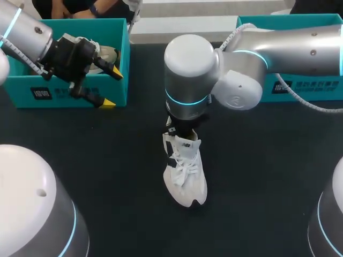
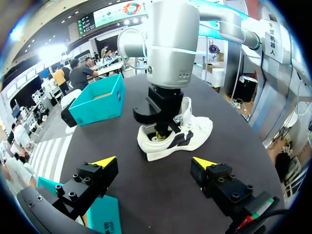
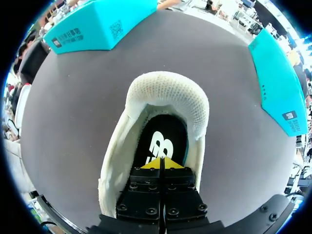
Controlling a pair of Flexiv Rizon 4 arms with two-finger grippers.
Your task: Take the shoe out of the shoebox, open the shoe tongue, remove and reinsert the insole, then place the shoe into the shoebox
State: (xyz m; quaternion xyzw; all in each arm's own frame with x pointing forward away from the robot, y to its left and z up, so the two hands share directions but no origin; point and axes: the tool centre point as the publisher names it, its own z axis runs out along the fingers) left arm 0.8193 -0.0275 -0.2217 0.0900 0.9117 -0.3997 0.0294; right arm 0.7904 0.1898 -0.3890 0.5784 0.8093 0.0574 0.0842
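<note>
A white shoe point(image 1: 185, 171) with black side marks stands upright on the dark table's middle, toe toward me. My right arm comes in over it, and its wrist hides the heel in the head view. My right gripper point(image 3: 161, 164) is shut, its yellow tips together inside the shoe's opening, down on the black insole point(image 3: 161, 139); whether it pinches the insole I cannot tell. My left gripper point(image 1: 111, 89) hangs open beside the front wall of the left teal shoebox point(image 1: 69, 85), holding nothing. Its own view looks across the table at the shoe point(image 2: 187, 134), well ahead of the left gripper point(image 2: 155, 162).
A second white shoe point(image 1: 107, 53) lies in the left shoebox. Another teal box point(image 1: 300, 88) stands at the back right, behind my right arm. Dark tabletop lies bare around the shoe and toward the front edge.
</note>
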